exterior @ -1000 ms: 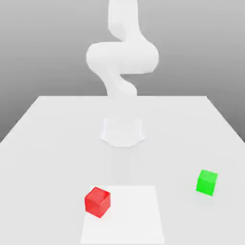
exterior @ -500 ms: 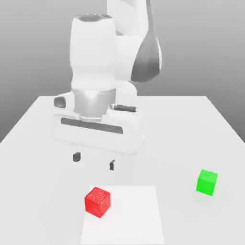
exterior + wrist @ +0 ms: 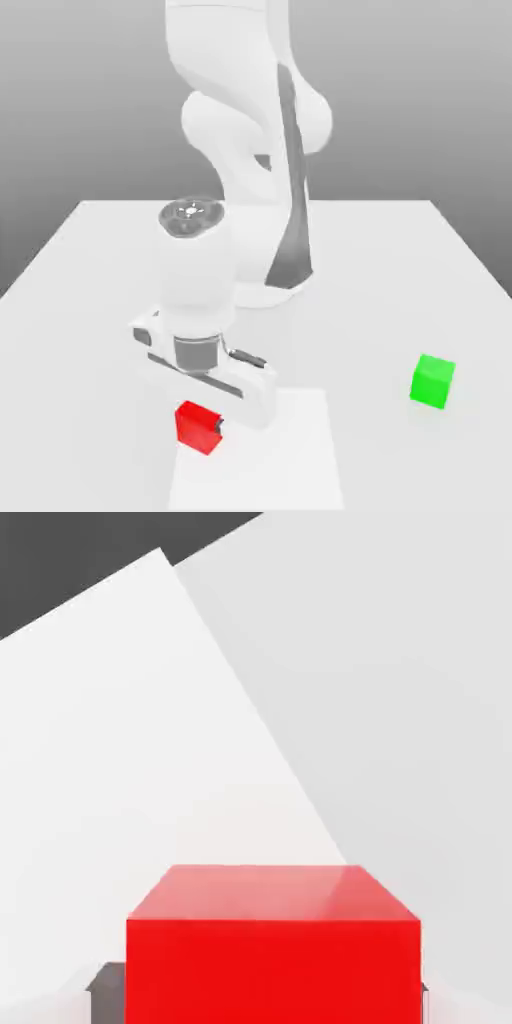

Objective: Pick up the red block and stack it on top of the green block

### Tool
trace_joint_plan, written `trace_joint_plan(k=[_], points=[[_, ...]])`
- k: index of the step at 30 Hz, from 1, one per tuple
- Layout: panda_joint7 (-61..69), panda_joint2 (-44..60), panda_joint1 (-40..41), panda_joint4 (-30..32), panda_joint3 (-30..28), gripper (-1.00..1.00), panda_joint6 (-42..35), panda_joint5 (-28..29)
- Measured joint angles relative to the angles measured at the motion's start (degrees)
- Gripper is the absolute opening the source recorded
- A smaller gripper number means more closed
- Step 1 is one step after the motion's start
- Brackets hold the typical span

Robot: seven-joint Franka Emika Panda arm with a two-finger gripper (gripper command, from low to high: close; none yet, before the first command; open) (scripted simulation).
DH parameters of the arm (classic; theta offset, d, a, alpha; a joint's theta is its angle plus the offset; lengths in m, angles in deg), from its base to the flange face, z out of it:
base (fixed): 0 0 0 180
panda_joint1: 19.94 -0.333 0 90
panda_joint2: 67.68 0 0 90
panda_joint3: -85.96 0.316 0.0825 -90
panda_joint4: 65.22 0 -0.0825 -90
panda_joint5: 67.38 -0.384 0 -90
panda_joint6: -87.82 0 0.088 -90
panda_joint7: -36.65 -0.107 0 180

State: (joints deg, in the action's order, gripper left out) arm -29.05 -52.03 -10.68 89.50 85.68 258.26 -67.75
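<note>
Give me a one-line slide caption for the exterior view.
Gripper shut on the red block on the white table, green block apart toward the view's right.

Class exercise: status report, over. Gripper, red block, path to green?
Gripper shut on red block, down at the table. Green block apart, toward the exterior view's right. Nothing between them.

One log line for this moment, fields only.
phase: grasp | end effector: shut on red block | red block: on table | green block: apart, untouched | stack: not done
</note>
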Motion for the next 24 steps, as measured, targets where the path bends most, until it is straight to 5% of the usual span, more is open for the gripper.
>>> trace_joint_plan(k=[7, 19, 24], points=[[-0.36, -11.74, -0.05, 1.71, 0.12, -1.0, -10.05, 0.31], [-26.98, -19.39, -28.33, 2.34, 14.4, -1.0, -16.82, -2.58], [-36.17, -16.61, -32.6, 2.23, 18.29, -1.0, -14.25, -0.07]])
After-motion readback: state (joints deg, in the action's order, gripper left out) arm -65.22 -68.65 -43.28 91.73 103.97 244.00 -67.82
